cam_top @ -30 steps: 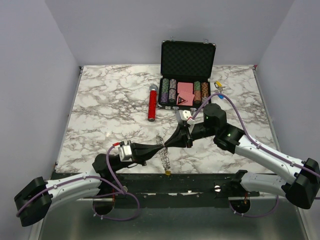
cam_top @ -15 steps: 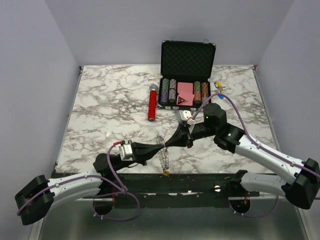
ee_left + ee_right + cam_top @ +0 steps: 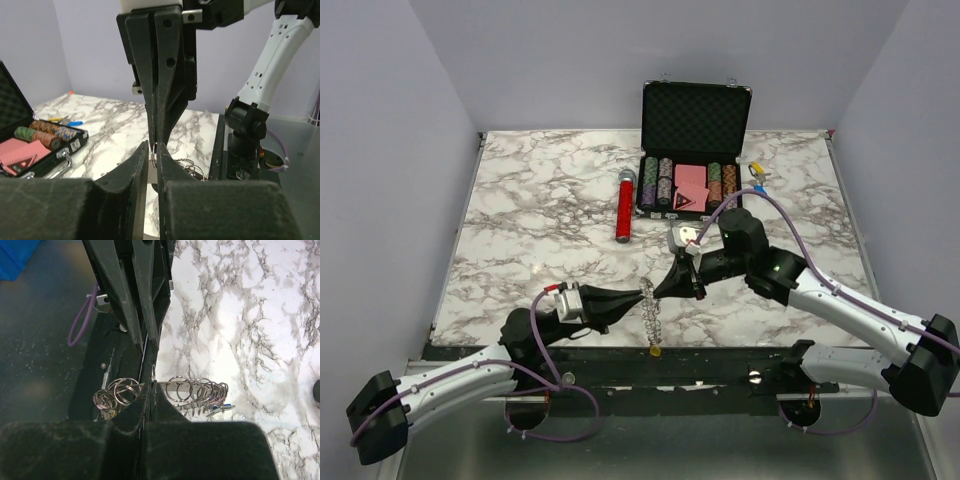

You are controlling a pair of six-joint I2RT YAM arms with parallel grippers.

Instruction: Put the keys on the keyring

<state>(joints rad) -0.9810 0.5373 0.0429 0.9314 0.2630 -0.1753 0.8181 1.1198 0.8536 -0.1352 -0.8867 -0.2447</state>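
The keyring (image 3: 650,315) is a bunch of silver rings and keys hanging in the air near the table's front edge, with a yellow tag (image 3: 655,350) at its bottom. My left gripper (image 3: 644,293) and right gripper (image 3: 657,291) meet tip to tip at its top. In the left wrist view my left fingers (image 3: 142,165) are just opening to let go of a thin ring (image 3: 154,152). In the right wrist view my right gripper (image 3: 151,390) is shut on the keyring (image 3: 195,390), with rings fanned on both sides and a blue tag (image 3: 225,406). I cannot tell single keys apart.
An open black case of poker chips (image 3: 692,185) stands at the back. A red cylinder (image 3: 624,208) lies left of it. A small item with yellow and blue tags (image 3: 757,171) lies right of the case. The table's front edge (image 3: 620,348) is just under the grippers.
The left arm has drawn back a little towards the left. The right wrist has shifted slightly left and back. Only the right gripper stays pinched on the keyring; the left is opening.
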